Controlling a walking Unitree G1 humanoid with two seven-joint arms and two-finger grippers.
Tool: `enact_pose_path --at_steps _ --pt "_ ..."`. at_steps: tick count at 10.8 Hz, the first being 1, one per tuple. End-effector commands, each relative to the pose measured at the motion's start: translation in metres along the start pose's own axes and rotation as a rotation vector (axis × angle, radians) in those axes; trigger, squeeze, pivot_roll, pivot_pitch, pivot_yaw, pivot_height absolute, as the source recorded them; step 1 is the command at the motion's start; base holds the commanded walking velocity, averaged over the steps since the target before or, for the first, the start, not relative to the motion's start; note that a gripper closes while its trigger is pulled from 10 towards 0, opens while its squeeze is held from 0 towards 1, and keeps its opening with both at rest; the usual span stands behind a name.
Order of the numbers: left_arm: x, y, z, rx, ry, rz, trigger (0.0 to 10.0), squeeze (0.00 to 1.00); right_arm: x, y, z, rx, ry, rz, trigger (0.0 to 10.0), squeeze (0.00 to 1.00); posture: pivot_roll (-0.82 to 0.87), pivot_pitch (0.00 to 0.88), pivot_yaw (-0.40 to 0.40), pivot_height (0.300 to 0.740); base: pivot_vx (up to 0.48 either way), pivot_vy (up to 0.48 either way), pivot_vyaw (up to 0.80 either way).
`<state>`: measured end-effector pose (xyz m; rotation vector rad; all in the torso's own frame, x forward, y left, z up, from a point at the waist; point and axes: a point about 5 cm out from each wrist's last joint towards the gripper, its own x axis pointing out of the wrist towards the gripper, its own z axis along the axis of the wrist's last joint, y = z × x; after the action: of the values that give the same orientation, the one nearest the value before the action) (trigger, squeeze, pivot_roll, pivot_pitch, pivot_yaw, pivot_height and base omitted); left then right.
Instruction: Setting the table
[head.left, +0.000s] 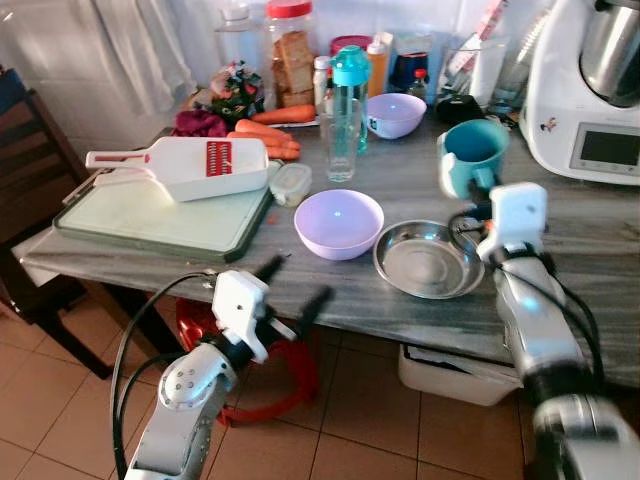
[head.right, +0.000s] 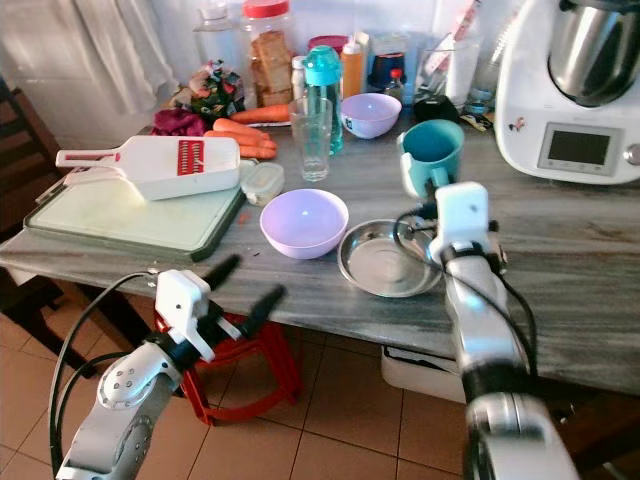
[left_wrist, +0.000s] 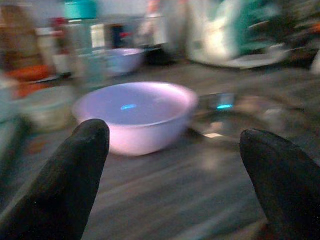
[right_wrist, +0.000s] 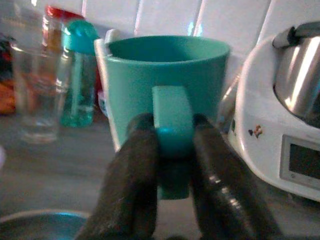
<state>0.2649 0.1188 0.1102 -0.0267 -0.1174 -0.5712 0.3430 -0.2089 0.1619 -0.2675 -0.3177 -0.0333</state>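
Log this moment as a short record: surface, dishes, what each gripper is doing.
surface: grey table
right gripper: shut on the handle of the teal mug
left gripper: open, at the table's near edge, aimed at the near purple bowl
metal dish: beside that bowl, in front of the mug
far purple bowl: at the back
glass: upright, behind the near bowl
cutting board: left side, slicer on it

Home kitchen: carrots (head.left: 268, 133), food processor (head.left: 590, 90), tiled wall.
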Motion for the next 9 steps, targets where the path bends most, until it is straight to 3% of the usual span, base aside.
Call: enact_pose_path --at_steps 1,2,4,7,8,9 --pt "-0.001 0.010 0.000 0.036 0.010 0.085 10.0 0.00 -0.002 -0.003 0.011 0.002 -0.048 -0.031 10.0 0.00 0.08 0.007 0.047 0.740 0.000 0.000 0.00" --pt "-0.004 0.023 -0.003 0.097 0.032 0.211 10.0 0.00 -0.023 -0.010 0.014 -0.021 -0.052 -0.092 10.0 0.00 0.06 0.000 0.054 0.740 0.000 0.000 0.00" --pt "-0.010 0.036 -0.007 0.122 0.048 0.315 10.0 0.00 -0.060 -0.022 0.017 -0.020 -0.007 -0.199 10.0 0.00 0.04 0.000 0.065 0.740 0.000 0.000 0.00" --pt "-0.011 0.034 -0.009 0.109 0.039 0.296 10.0 0.00 -0.108 -0.023 0.023 -0.030 0.082 -0.260 10.0 0.00 0.02 0.000 0.077 0.740 0.000 0.000 0.00" --pt "-0.013 0.034 -0.010 0.084 0.038 0.289 10.0 0.00 -0.119 -0.023 0.021 -0.035 0.124 -0.264 10.0 0.00 0.01 0.000 0.081 0.740 0.000 0.000 -0.55" --pt "-0.013 0.034 -0.010 0.084 0.038 0.289 10.0 0.00 -0.119 -0.023 0.021 -0.035 0.124 -0.264 10.0 0.00 0.01 0.000 0.081 0.740 0.000 0.000 -0.55"
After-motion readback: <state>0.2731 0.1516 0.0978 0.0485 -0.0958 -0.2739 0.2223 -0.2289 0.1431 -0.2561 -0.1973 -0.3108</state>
